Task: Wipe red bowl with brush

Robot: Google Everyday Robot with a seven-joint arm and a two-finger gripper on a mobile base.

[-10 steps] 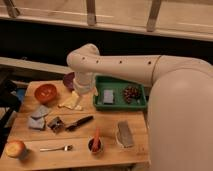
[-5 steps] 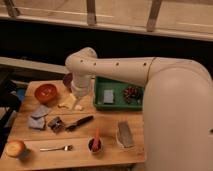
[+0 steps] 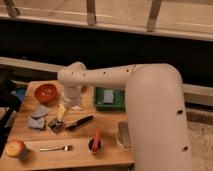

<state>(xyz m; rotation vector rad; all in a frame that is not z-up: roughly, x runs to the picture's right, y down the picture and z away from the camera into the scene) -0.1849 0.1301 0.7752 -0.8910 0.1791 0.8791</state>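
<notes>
Red bowl (image 3: 45, 92) upright at the back left corner of the wooden table (image 3: 75, 159). Just to its right in the view, the gripper (image 3: 68, 104), pointed down over the table at the end of the white arm (image 3: 100, 77); width of the jaws impossible to tell. Directly below the gripper, a pale yellow thing (image 3: 61, 112), lying on the table. Nearer the front, the brush (image 3: 75, 123) flat on the table, dark handle toward the right, apart from the bowl. Left of it, grey-blue cloths (image 3: 38, 120). Back right, a green tray (image 3: 111, 106) with a grey item (image 3: 108, 97) inside. Along the front edge: an apple (image 3: 15, 148), a fork (image 3: 56, 148), a small cup (image 3: 94, 146) with something red-orange upright in it.
</notes>
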